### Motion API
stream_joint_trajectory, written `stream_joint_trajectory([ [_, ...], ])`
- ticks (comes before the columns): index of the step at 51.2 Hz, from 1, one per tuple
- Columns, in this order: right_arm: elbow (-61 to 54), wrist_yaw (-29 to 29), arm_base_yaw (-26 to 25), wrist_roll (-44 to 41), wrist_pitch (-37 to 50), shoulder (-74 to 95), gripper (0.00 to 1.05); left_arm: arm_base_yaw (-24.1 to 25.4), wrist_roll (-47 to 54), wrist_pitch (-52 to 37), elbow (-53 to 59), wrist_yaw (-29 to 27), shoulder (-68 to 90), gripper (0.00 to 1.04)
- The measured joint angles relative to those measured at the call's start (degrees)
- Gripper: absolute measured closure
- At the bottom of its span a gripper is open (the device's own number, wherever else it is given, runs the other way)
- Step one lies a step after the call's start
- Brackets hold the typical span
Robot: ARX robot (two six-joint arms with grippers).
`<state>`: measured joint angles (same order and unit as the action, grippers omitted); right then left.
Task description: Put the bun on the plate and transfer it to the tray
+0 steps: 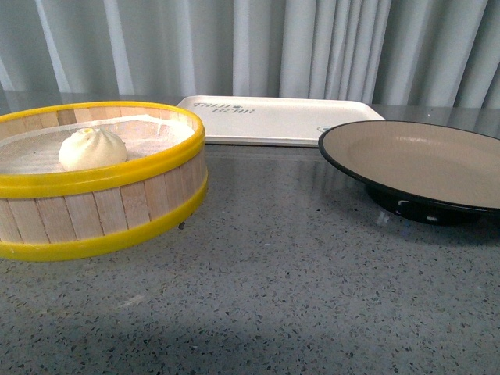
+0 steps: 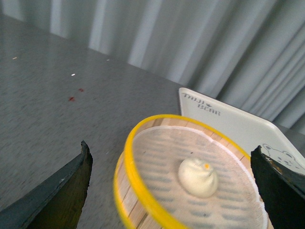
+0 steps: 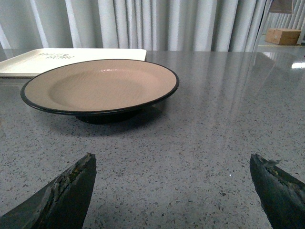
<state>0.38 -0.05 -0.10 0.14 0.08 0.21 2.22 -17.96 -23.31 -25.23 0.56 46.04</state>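
A white pleated bun [image 1: 92, 148] [image 2: 198, 177] lies inside a yellow-rimmed wooden steamer basket [image 1: 117, 207] [image 2: 128, 191] at the left. The beige plate [image 1: 422, 160] [image 3: 100, 86] with a black rim stands empty at the right. Behind both lies the white tray [image 1: 277, 121] [image 2: 238, 124] [image 3: 28, 64], bare. My left gripper [image 2: 171, 155] hovers open above the basket, the bun showing between its fingers. My right gripper [image 3: 172, 160] is open over bare table, short of the plate. Neither gripper shows in the front view.
The grey speckled table [image 1: 297, 289] runs to a pleated curtain [image 1: 258, 47] at the back. A cardboard box [image 3: 283, 36] sits far off beyond the table.
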Motion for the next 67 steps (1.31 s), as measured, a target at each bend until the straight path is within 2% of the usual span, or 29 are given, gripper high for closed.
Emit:
stream_joint_trajectory([
  [3,0.00,0.00,0.00,0.00,0.00,0.00,0.08,0.20,0.33,1.07,-4.90,3.82,5.73,0.07],
  [8,0.00,0.00,0.00,0.00,0.00,0.00,0.08,-0.37,5.66,3.34,-13.07,5.31,14.32,0.07],
  [12,-0.02,0.00,0.00,0.00,0.00,0.00,0.08,-0.70,11.32,9.46,-20.06,7.67,19.89,0.07],
  [29,-0.02,0.00,0.00,0.00,0.00,0.00,0.08,-2.19,18.95,27.41,-37.27,9.73,31.06,0.07],
  [42,-0.02,0.00,0.00,0.00,0.00,0.00,0.08,-5.20,23.37,37.27,-42.64,9.97,34.12,0.07],
  [67,-0.02,0.00,0.00,0.00,0.00,0.00,0.08,-8.83,26.32,38.77,-43.69,5.11,38.99,0.07],
])
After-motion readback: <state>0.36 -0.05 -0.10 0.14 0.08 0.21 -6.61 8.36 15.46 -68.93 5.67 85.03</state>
